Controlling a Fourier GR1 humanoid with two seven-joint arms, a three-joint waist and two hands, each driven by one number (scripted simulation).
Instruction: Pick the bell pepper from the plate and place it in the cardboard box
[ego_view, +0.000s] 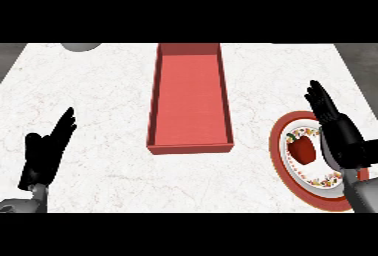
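Two hands frame the white counter (88, 150), and only one matters for the job: the right hand (338, 135) hangs over the plate (279, 150) with its fingers straight and nothing held, just beside the red bell pepper (303, 150) lying at the plate's left side, apparently lining up for the grasp. The left hand (46, 150) rests relaxed near the left edge. Left of the plate, the long cardboard box (190, 95) lies open-topped, likely an easy sideways carry.
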